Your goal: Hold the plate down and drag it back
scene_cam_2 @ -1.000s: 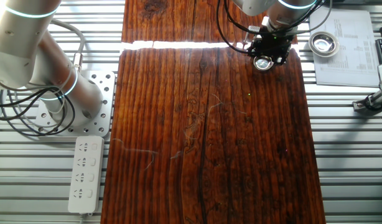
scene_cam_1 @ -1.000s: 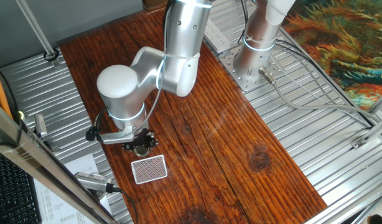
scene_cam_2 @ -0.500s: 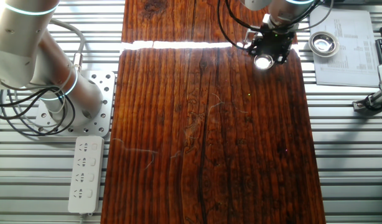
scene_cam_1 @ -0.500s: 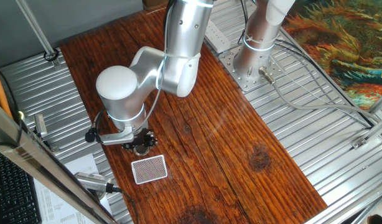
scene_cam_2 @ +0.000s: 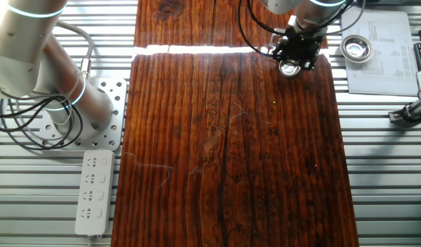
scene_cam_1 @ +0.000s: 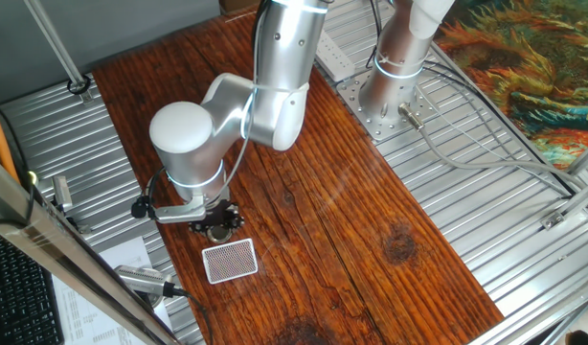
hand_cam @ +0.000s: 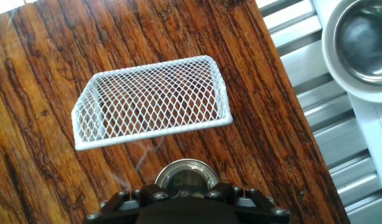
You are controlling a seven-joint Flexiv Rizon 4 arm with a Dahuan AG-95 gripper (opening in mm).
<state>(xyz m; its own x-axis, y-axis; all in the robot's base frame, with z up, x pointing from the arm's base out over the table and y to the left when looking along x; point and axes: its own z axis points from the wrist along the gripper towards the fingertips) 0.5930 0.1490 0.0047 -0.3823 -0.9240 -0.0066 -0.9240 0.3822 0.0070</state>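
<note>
The plate [hand_cam: 186,175] is a small shiny silver disc with a darker centre, lying on the wooden table [hand_cam: 41,74] at the bottom of the hand view. My gripper [hand_cam: 186,195] sits right on top of it, its dark fingers apart and covering the plate's near half. In one fixed view the gripper [scene_cam_1: 217,224] points straight down onto the plate [scene_cam_1: 218,233], close to the table's left edge. The other fixed view shows the plate [scene_cam_2: 291,68] gleaming under the gripper [scene_cam_2: 293,57] near the table's far right corner.
A white wire-mesh rectangle [hand_cam: 150,102] lies just beyond the plate [scene_cam_1: 229,260]. A metal bowl [hand_cam: 365,37] stands on paper off the table edge [scene_cam_2: 356,47]. A second arm's base [scene_cam_2: 59,103] and a power strip [scene_cam_2: 94,192] sit on the ribbed metal surround.
In the other fixed view the gripper and the plate under it have not moved. The mesh rectangle has stayed put.
</note>
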